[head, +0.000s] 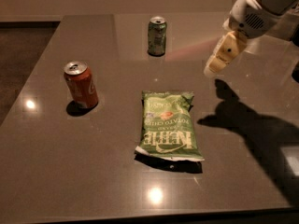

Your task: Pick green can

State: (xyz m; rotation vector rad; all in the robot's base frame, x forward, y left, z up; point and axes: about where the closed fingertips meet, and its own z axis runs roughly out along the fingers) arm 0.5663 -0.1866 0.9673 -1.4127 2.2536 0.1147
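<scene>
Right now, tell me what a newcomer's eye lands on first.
The green chip bag lies flat in the middle of the table, brightest of all. The tool hangs above its right side, casting a big shadow. The green can stands upright at the far side, the orange can at left.

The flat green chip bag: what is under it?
The flat green chip bag lies on the glossy dark grey table, a thin shadow at its near edge. The surface directly beneath is covered. The pale gripper hangs above the table, right of the bag.
</scene>
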